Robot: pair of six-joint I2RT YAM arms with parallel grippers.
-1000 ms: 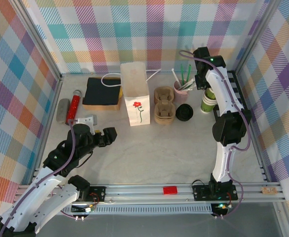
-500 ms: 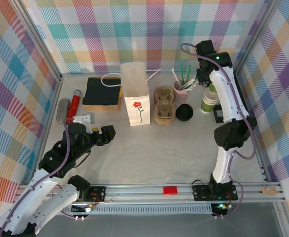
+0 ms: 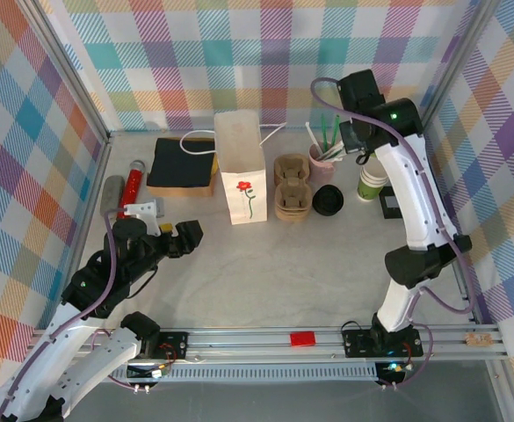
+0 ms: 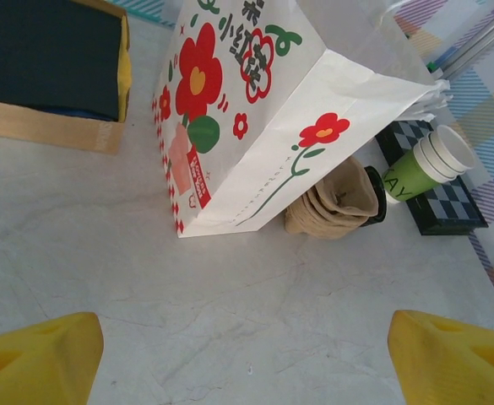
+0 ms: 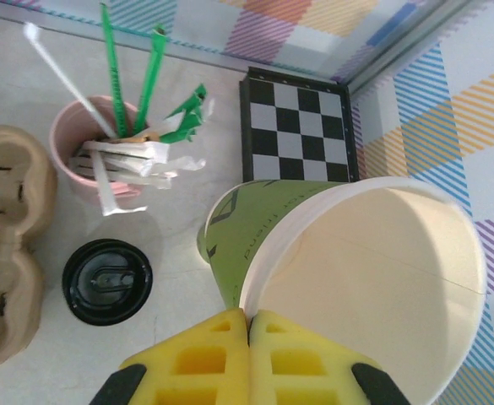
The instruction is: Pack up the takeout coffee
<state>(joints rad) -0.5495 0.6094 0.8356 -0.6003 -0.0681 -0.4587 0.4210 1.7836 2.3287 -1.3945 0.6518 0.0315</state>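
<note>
Right gripper (image 5: 248, 337): pads pressed shut at the bottom edge of its wrist view, against the rim of the lidless green cup (image 5: 356, 278), seemingly to lift it; whether paper is pinched is unclear. Left gripper (image 4: 247, 350): spread wide, idle, facing the white paper bag (image 4: 255, 110). Takeout coffee (image 3: 328, 200): on the table (image 3: 265, 272), right of centre overhead, untouched, green side in view, its black lid (image 5: 107, 281) off

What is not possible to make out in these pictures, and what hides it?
1) Inside of the tall white paper bag: top view, its own walls hide it.
2) The patch of table under the round black plastic lid: the right wrist view looks straight down, so the lid covers it.
3) Whether the shut right gripper pinches the lidless green paper cup: right wrist view, the yellow fingers cover the rim there.
</note>
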